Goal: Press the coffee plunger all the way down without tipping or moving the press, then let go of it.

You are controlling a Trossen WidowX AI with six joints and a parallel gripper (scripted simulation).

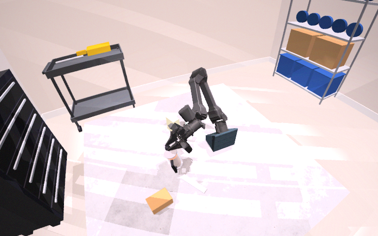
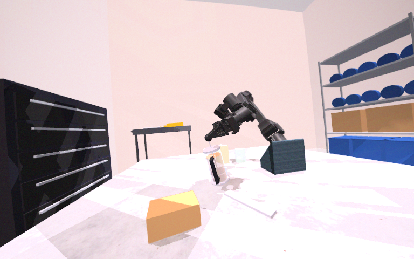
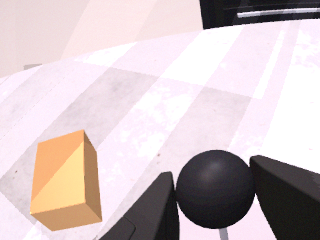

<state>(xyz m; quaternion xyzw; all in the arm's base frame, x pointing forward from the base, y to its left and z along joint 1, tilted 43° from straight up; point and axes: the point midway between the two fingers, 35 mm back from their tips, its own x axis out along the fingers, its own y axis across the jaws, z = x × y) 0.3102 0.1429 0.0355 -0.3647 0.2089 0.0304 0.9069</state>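
The coffee press (image 1: 177, 161) (image 2: 221, 172) is a clear cylinder with a pale lid (image 2: 211, 149) and a black side handle (image 1: 173, 165) (image 2: 214, 170). It leans visibly in the exterior view, its top shifted left of its base. My gripper (image 1: 168, 146) (image 2: 208, 137) is above the lid, shut on the round black plunger knob (image 3: 215, 189), with a finger on each side of it. A short length of thin rod (image 2: 210, 144) shows between knob and lid. The lower edge of the base is hard to make out against the bright surface.
An orange block (image 1: 159, 200) (image 2: 173, 219) (image 3: 60, 175) and a flat white strip (image 1: 195, 184) (image 2: 252, 204) lie in front of the press. A pale yellow object (image 1: 171, 122) (image 2: 225, 154) and a pale clear cup (image 2: 240, 155) stand behind. The teal arm mount (image 1: 224, 140) (image 2: 288, 157) is right.
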